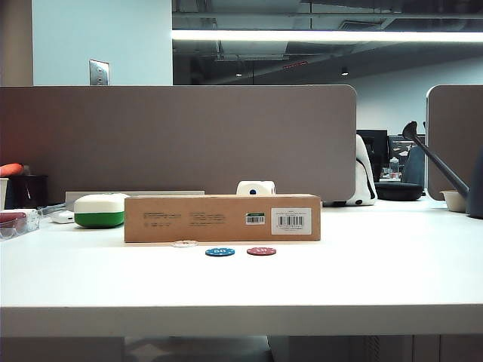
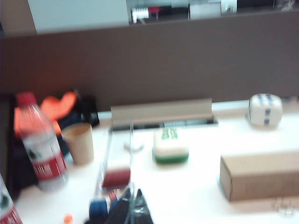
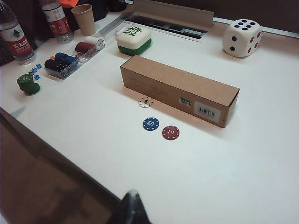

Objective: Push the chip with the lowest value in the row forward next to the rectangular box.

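Three small flat round poker chips lie on the smooth white table [image 1: 377,264]: one white chip marked 5 [image 3: 146,101], one blue chip marked 50 [image 3: 151,123] and one red chip marked 10 [image 3: 170,132]. The white chip sits farther back than the other two, just beside the near long face of the one long, low brown cardboard box [image 3: 180,89], toward the box's left end; whether it touches the box cannot be told. The blue and red chips lie close together, nearer the table's front edge, apart from the box. The box has sharp corners, small printed text and a white barcode label near its right end.

Behind the box stands one large white die with rounded corners and blue and red pips [image 3: 241,38]. Close to the left end of the box is one rounded white-and-green case [image 3: 134,40]. Farther left are a clear tray of stacked chips [image 3: 74,58], one paper cup [image 3: 84,19], two plastic water bottles with red labels [image 3: 56,21] and one stack of green chips [image 3: 28,84].

Only the dark tip of the right gripper [image 3: 133,205] shows, near the table's front edge, well apart from the white chip; its fingers look closed together with nothing between them. The left gripper [image 2: 133,207] is a blurred dark tip far left over the tray; its fingers are closed together with nothing between them.
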